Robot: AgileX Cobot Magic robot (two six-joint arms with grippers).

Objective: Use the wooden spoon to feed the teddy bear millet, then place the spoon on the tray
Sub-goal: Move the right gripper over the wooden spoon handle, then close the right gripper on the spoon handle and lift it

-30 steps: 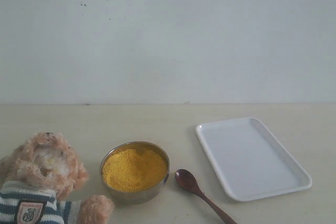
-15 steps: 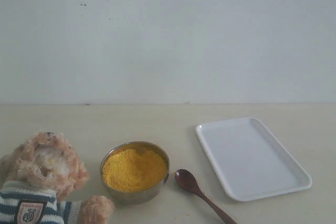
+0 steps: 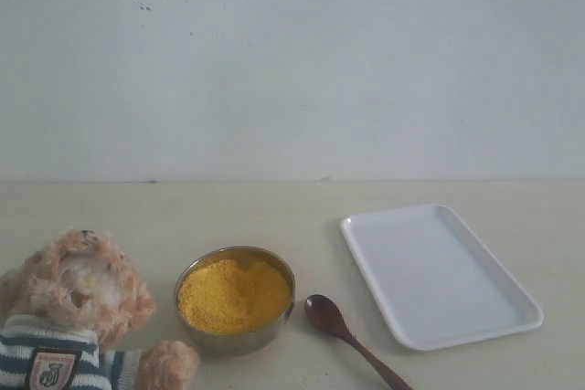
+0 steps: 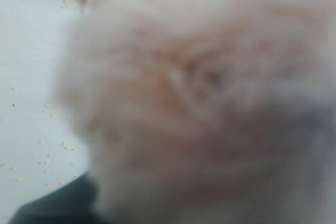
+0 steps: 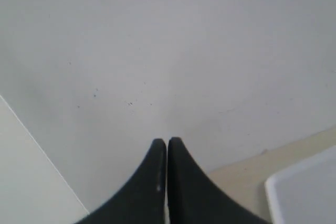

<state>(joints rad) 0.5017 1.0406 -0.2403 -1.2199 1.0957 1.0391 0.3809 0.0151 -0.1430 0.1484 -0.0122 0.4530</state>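
Tabletop (image 3: 274,212) unchanged, wooden spoon (image 3: 327,315) unmoved, right gripper (image 5: 167,142) closed, empty, left gripper (image 4: 52,211) unreadable against teddy bear (image 4: 199,87).

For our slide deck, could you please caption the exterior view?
Teddy bear, steel bowl of millet, wooden spoon and white tray on the table.

Right hand (image 5: 167,142) hangs with its jaws pressed together.

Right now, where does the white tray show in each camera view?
Exterior: tray lies on the right side, right of the wooden spoon.
Left wrist: not in it; blurred teddy bear fur fills the picture.
Right wrist: one tray corner shows beside the shut right tool.
Shared landmark: beige table meeting the white wall, exterior and right wrist.
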